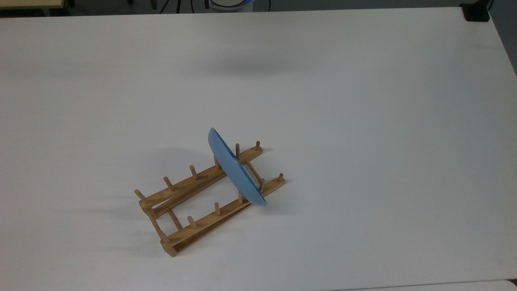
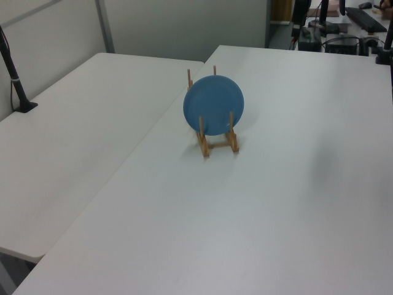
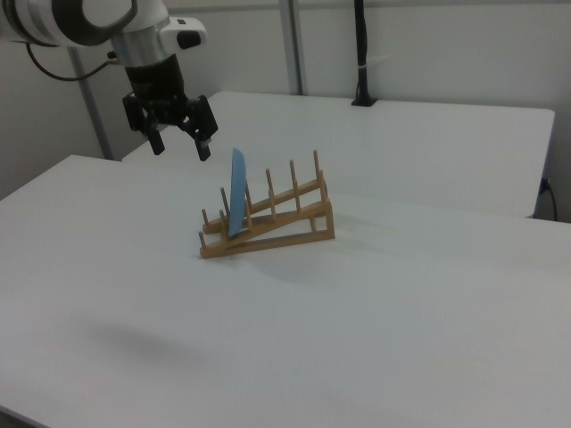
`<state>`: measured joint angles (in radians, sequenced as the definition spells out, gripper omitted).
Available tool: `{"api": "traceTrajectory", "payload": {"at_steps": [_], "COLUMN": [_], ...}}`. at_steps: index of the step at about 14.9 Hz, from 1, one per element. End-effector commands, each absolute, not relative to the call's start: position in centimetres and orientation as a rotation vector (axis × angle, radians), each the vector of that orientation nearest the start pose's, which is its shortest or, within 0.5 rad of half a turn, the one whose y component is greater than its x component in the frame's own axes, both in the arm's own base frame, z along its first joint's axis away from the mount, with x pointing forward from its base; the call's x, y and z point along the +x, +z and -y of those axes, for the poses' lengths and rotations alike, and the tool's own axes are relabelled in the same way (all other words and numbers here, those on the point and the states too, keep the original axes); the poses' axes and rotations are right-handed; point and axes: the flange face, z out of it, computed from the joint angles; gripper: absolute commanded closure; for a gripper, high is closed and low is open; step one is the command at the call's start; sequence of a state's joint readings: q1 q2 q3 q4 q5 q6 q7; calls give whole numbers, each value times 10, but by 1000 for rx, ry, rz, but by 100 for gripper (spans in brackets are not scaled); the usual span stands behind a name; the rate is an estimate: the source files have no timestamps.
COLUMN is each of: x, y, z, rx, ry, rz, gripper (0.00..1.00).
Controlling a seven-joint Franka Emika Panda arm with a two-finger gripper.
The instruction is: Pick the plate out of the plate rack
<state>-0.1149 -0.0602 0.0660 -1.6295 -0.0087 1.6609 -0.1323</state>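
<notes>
The plate [image 3: 237, 193] is standing on edge in the rack [image 3: 277, 225], centre frame; likely rigid, light, slippery. The gripper [image 3: 182, 145] is hanging spread and empty upper left; pinch the top rim.

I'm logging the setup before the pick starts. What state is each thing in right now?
plate: standing on edge in the plate rack, between pegs near one end, not gripped.
plate rack: resting on the table, its other slots empty.
gripper: open, in the air apart from the plate, holding nothing.
table: white, carrying the rack.
</notes>
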Motion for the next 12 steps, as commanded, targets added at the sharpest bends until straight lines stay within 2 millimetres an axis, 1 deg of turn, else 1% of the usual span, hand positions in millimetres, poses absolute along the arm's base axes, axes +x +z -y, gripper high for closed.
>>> {"api": "traceTrajectory", "payload": {"at_steps": [1,3,4,6,7,8,9,12], "x": [545,556,565,578,587,602,615,640], "y": [631,625,632,634,632,626,617,587], "z": [27,26,24,23,17,4,0,-34], "rx": [-3134,-3149,-3156,-3156,-3147,-3135,-3143,-3168], "ry": [-143,-156,-257,-393,-463,-557,-634,-739], "rz": [344,371,346,241,184,67,-53,-160], "gripper": [0,0,0,0,0,0,0,0]}}
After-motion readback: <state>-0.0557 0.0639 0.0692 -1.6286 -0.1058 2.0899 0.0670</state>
